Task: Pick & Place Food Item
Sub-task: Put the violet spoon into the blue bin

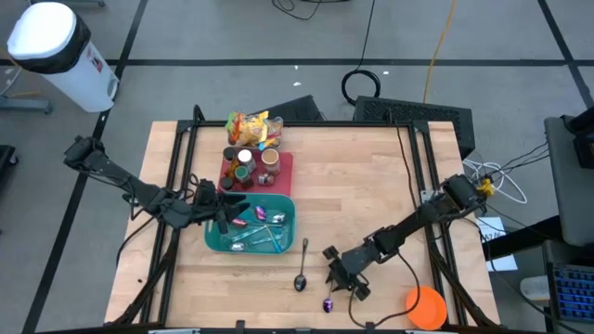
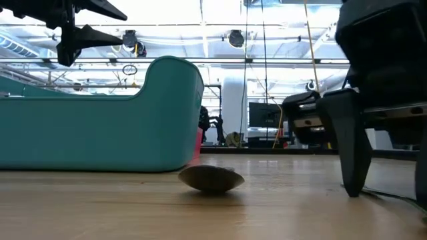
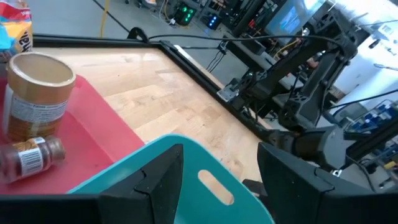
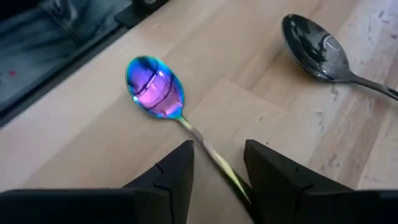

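Light wooden table [image 1: 353, 186] with a black frame round the edge, on a grey floor with cables trailing behind; low view looks through to a bright workshop with monitors. Plenty of bare wood in the middle and far right. Orange disc [image 1: 424, 307] near the front edge, just outboard of the right gripper [image 1: 340, 275].

Right gripper down low near the front edge, fingers [image 4: 174, 171] slightly apart and straddling the handle of an iridescent spoon [image 4: 155, 88]. Spoon lying flat, bowl pointing away from the fingers, long axis running straight back between them. Can't tell if actually pinched. Silver spoon [image 1: 303, 269] just beside, lying flat, bowl toward the front edge.

Left gripper [image 1: 225, 211] hanging over the teal bin [image 1: 213, 237], fingers apart, gripping nothing. Red tray [image 1: 284, 173] with jars beyond it.
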Motion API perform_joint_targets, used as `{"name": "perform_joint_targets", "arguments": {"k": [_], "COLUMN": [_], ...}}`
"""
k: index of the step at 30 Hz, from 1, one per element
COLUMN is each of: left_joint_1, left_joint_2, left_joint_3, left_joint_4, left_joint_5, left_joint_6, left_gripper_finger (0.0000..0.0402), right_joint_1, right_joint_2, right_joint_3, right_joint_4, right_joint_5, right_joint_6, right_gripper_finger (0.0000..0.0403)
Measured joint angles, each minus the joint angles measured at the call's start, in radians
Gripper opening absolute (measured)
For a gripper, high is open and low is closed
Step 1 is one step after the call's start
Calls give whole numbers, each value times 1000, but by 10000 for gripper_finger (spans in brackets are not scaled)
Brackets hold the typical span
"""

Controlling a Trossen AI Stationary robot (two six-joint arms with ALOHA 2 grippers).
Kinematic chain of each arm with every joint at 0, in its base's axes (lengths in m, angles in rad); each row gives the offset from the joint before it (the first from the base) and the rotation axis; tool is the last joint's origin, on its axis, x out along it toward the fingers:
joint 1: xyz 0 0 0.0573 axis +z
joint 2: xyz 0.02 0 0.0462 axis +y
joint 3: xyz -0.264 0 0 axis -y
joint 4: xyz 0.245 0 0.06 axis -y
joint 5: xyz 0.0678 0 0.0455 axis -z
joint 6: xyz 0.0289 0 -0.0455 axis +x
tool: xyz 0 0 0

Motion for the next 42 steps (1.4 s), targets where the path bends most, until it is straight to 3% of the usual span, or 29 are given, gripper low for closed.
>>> {"name": "perform_joint_targets", "arguments": {"k": [6, 9, 16, 25, 33, 42], "left_joint_1": [0, 0, 0, 0, 0, 0], "left_joint_2": [0, 0, 0, 0, 0, 107], "left_joint_3": [0, 0, 0, 0, 0, 0], "left_joint_4": [6, 6, 5, 5, 6, 90], "left_joint_5": [1, 9, 26, 26, 9, 16], "left_joint_6": [17, 17, 17, 17, 18, 40], "left_gripper_finger": [212, 212, 212, 212, 212, 212], "right_joint_1": [-59, -85, -110, -77, -15, 39], "right_joint_2": [5, 4, 4, -6, -153, -342], "right_joint_3": [2, 2, 1, 1, -8, -4], "right_joint_4": [-69, -135, -209, -212, -250, -246], "right_joint_5": [33, 105, 127, 164, 351, 691], "right_joint_6": [69, 101, 162, 156, 67, -109], "right_gripper_finger": [105, 78, 11, 3, 0, 2]}}
